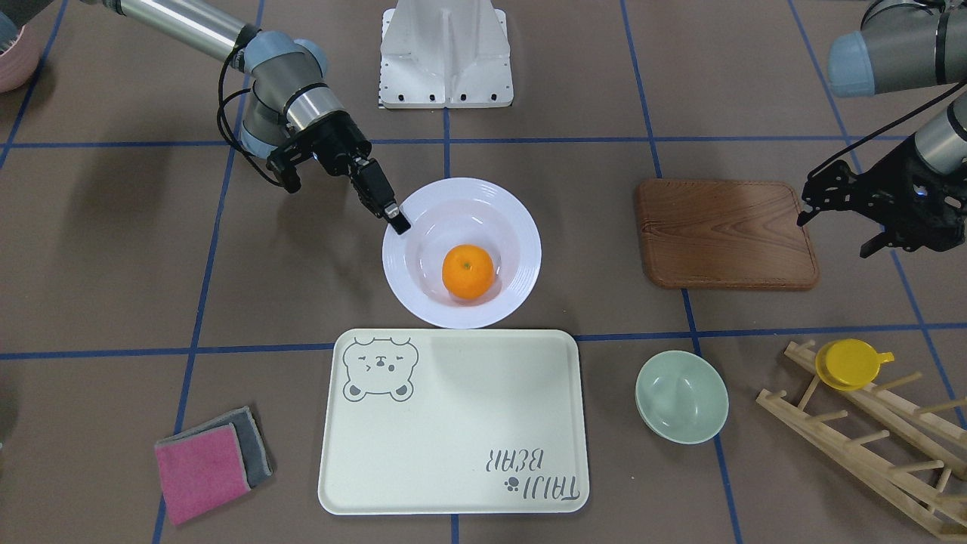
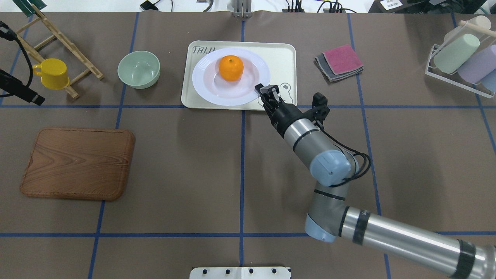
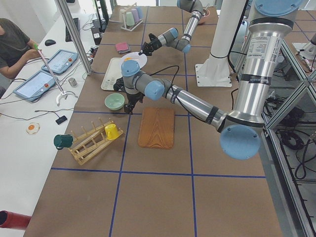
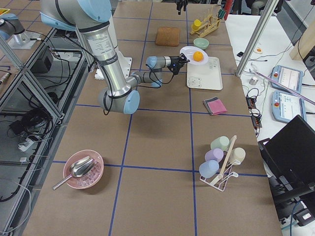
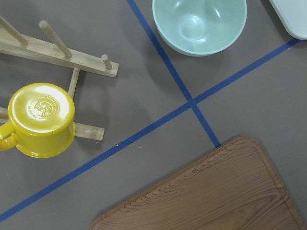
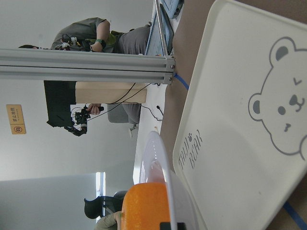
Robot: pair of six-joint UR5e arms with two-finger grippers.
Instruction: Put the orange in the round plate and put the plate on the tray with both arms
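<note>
The orange lies in the sunken centre of the white round plate. My right gripper is shut on the plate's rim and holds the plate in the air. From overhead the plate hangs over the cream tray. In the right wrist view the plate's rim is edge-on with the orange beside it and the bear-face tray behind. My left gripper stands open and empty by the wooden board's edge, far from the plate.
A brown wooden board lies on my left side. A pale-green bowl sits beside the tray. A yellow cup hangs on a wooden rack. Folded pink and grey cloths lie past the tray's other end. A person sits at the side table.
</note>
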